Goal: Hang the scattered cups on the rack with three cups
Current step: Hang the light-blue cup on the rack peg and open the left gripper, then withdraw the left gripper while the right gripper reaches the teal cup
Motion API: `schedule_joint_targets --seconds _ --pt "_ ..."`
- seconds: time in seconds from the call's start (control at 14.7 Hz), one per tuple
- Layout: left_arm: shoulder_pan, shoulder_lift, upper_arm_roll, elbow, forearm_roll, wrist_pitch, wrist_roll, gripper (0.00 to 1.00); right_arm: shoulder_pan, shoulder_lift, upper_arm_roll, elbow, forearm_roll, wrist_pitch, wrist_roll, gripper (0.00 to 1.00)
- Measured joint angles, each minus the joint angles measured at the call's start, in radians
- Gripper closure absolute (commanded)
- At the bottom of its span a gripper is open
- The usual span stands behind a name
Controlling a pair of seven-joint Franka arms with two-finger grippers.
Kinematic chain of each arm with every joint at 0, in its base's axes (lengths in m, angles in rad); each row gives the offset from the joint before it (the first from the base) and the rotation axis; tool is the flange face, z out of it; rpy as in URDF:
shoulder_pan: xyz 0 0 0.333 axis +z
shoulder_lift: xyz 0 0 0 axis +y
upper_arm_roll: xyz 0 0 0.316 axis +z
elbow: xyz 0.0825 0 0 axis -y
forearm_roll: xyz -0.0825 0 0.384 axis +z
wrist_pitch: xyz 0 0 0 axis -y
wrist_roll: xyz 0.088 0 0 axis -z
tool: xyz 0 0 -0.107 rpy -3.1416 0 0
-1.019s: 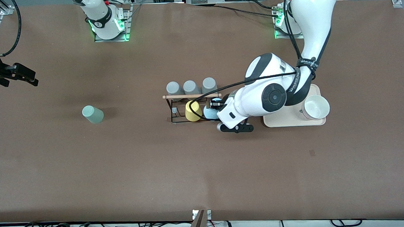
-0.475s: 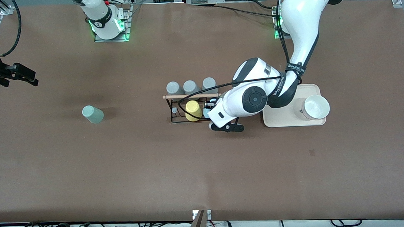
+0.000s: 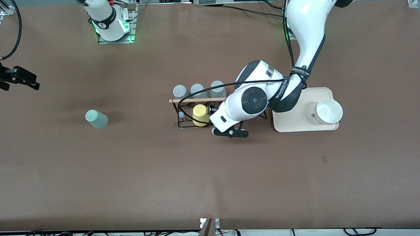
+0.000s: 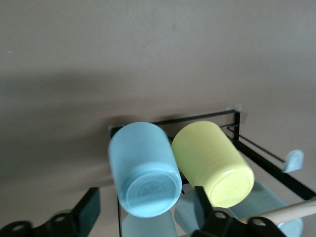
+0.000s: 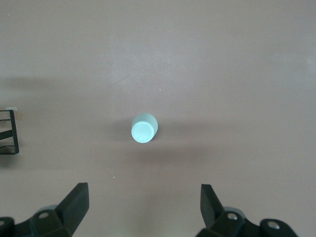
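Note:
The light blue cup (image 4: pixel 145 173) sits bottom-up on the black wire rack (image 3: pixel 186 113), close beside a yellow cup (image 3: pixel 200 114). My left gripper (image 4: pixel 147 210) is open around the blue cup, with a gap between each finger and the cup wall. From the front, the left hand (image 3: pixel 231 113) hides this cup. The sage green cup (image 3: pixel 96 118) stands alone on the table toward the right arm's end, also seen as the sage green cup (image 5: pixel 144 128) in the right wrist view. My right gripper (image 5: pixel 144 205) hangs open and empty, high over the table's edge at that end.
Three grey cups (image 3: pixel 197 89) sit in the rack's row beside the wooden rod (image 3: pixel 195 100), farther from the front camera than the yellow cup. A cream tray (image 3: pixel 291 123) with a white cup (image 3: pixel 327 111) lies toward the left arm's end, close to the left arm.
The left hand has moved along the rack toward the yellow cup with the blue cup, and its fingers have parted from it. The right arm has not moved.

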Motion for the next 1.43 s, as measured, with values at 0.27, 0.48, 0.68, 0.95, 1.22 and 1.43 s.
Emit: schedule_joint_targets --seconds 0.27,0.48,0.68,0.95,1.22,1.43 --pt "0.060 -0.039 0.001 0.076 0.000 -0.126 -0.003 0.00 0.000 0.002 -0.002 0.000 0.000 0.000 0.000 0.00" --pt "0.144 -0.088 0.008 0.137 0.001 -0.240 -0.004 0.00 -0.001 0.006 -0.002 0.000 0.010 0.001 0.000 0.00" --pt "0.271 -0.142 0.011 0.142 0.003 -0.329 0.001 0.00 -0.004 0.021 -0.006 0.000 0.065 0.002 0.000 0.00" --pt "0.336 -0.162 0.012 0.142 0.039 -0.460 0.000 0.00 -0.014 0.077 -0.011 -0.002 0.069 0.031 0.000 0.00" --pt "0.431 -0.179 0.017 0.142 0.056 -0.550 0.000 0.00 -0.016 0.220 -0.012 -0.005 0.054 0.054 0.000 0.00" --pt "0.519 -0.185 0.016 0.141 0.067 -0.575 0.093 0.00 -0.013 0.279 -0.009 -0.003 0.029 0.054 0.000 0.00"
